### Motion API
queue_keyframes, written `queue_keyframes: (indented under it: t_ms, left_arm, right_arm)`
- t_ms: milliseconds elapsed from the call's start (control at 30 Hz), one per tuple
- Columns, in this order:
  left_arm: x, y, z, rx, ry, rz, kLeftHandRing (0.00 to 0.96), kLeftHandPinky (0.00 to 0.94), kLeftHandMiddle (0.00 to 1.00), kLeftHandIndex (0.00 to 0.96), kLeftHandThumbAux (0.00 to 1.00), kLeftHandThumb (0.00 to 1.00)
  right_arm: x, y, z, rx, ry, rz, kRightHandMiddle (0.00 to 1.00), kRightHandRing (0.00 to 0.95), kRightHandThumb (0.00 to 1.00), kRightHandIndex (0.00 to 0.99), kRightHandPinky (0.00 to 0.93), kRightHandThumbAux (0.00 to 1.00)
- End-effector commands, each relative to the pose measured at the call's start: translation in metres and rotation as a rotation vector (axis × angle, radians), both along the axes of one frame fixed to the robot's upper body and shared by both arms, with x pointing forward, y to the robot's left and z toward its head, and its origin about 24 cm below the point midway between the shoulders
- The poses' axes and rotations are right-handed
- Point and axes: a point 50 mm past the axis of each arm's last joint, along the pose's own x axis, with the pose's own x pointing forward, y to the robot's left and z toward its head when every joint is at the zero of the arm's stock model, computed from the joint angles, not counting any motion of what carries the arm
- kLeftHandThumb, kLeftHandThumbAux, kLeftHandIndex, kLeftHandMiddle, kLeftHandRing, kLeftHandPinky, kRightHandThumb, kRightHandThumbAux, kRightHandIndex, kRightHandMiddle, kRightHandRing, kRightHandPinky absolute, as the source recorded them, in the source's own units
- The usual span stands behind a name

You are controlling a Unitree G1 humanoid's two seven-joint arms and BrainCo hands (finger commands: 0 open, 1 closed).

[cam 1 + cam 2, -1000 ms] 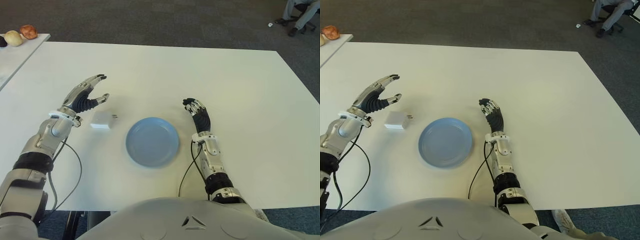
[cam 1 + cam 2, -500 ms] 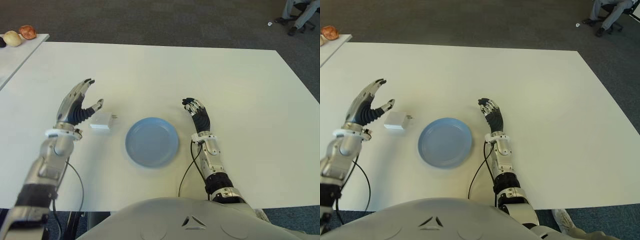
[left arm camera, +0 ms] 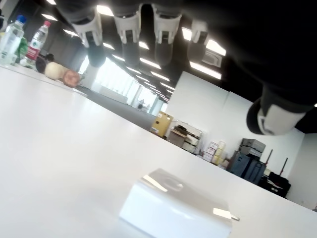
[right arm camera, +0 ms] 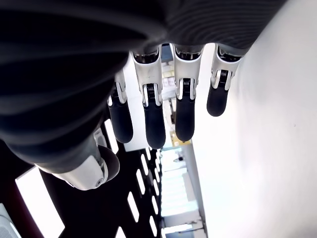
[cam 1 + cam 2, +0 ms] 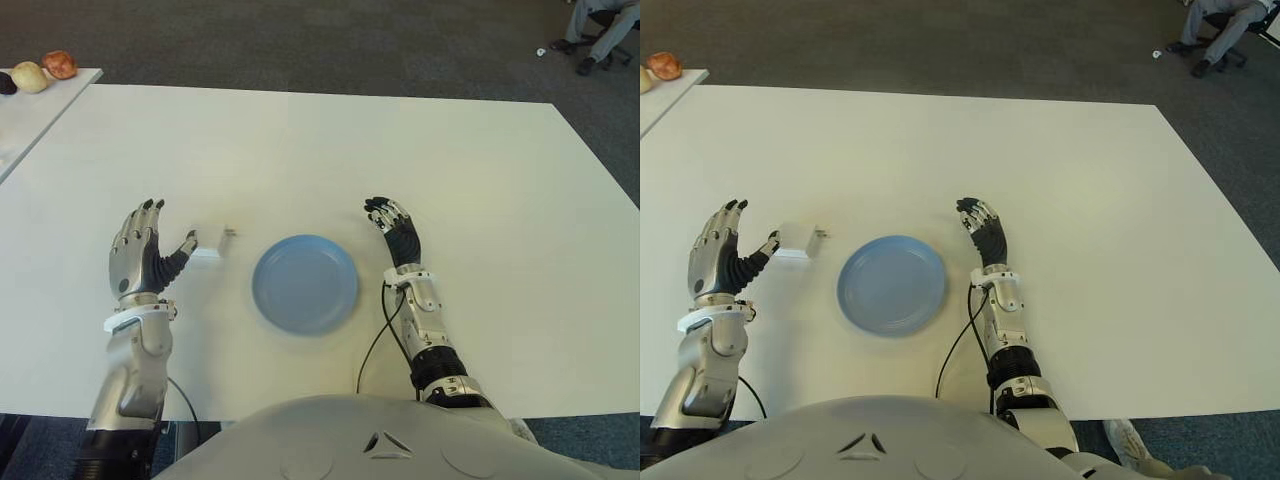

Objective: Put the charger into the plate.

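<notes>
A small white charger [image 5: 800, 243] lies flat on the white table [image 5: 330, 150], left of the round blue plate [image 5: 305, 283]. In the left wrist view the charger [image 3: 176, 208] sits low in the picture, below the open fingers. My left hand [image 5: 145, 260] is raised near the table's front left, fingers spread, holding nothing; its thumb tip comes close to the charger's near edge. My right hand [image 5: 393, 225] shows just right of the plate, fingers relaxed and empty.
A second white table [image 5: 40, 110] stands at the far left with some round fruit [image 5: 60, 64] on it. A seated person's legs [image 5: 600, 25] show at the far right on the dark carpet.
My left arm has pulled back toward me and turned the hand upright, from beyond and left of the charger to its near left side. The charger, plate and right hand have not moved.
</notes>
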Motion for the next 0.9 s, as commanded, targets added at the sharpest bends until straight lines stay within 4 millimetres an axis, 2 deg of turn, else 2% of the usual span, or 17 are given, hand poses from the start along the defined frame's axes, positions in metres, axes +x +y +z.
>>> queue_keyframes:
  t_ms: [33, 567, 900]
  left_arm:
    - [-0.015, -0.01, -0.005, -0.016, 0.068, 0.028, 0.0, 0.076, 0.0, 0.0, 0.328, 0.208]
    - [-0.032, -0.016, -0.006, 0.014, 0.142, 0.039, 0.0, 0.042, 0.0, 0.0, 0.292, 0.184]
    - [-0.019, -0.041, -0.014, 0.042, 0.174, 0.016, 0.0, 0.035, 0.0, 0.0, 0.281, 0.148]
  right_arm:
    - [-0.03, 0.017, -0.034, 0.075, 0.19, -0.015, 0.318, 0.265, 0.0, 0.283, 0.209, 0.688]
    - [-0.03, 0.02, -0.034, 0.077, 0.195, -0.012, 0.325, 0.275, 0.0, 0.289, 0.22, 0.685]
    - [-0.029, 0.022, -0.033, 0.077, 0.198, -0.015, 0.33, 0.276, 0.0, 0.298, 0.217, 0.688]
